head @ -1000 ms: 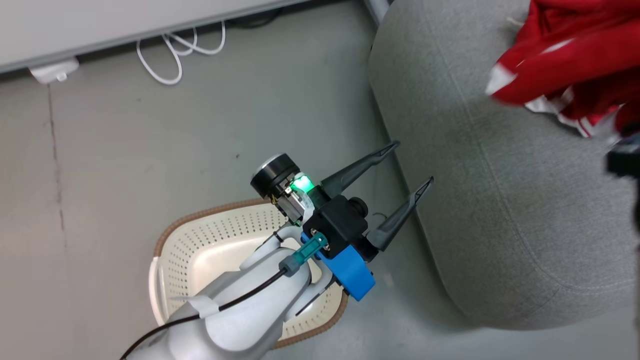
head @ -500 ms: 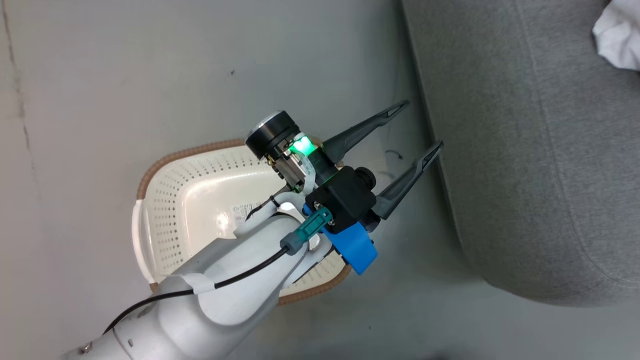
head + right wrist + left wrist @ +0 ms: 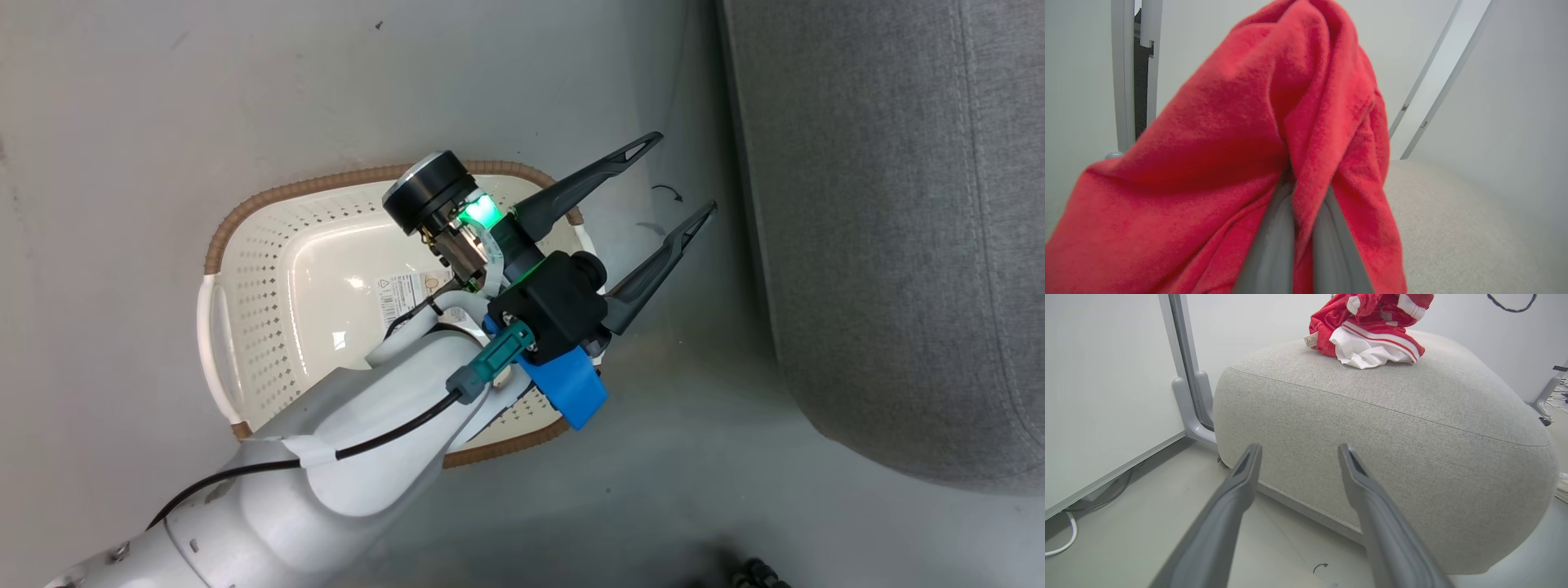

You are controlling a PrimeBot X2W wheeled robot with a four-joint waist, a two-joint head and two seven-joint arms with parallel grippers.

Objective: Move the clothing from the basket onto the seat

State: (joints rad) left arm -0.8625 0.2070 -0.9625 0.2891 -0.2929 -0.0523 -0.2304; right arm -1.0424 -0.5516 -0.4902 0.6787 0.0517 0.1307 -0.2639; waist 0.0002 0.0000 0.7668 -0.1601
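Observation:
The cream basket [image 3: 245,269] sits on the floor with nothing in it but a paper label on its bottom. My left gripper [image 3: 676,178] hangs open over the basket's right end, fingers pointing at the grey seat [image 3: 882,245]. In the left wrist view my left gripper [image 3: 1296,451] is spread with nothing between its fingers, facing the seat's [image 3: 1372,428] side. A red jersey with a white panel [image 3: 1372,339] lies bunched on the seat top. My right gripper [image 3: 1300,192] is shut on a plain red garment [image 3: 1229,143], which drapes over its fingers above the seat [image 3: 1453,228].
A pale partition panel [image 3: 1106,396] on a grey foot [image 3: 1188,412] stands left of the seat, with a white cable [image 3: 1061,539] on the floor under it. More cables and a stand leg [image 3: 1547,400] lie beyond the seat's right side.
The head camera has tilted down: the basket now shows whole and the red clothing has left that view. The left gripper stays open over the basket's right end.

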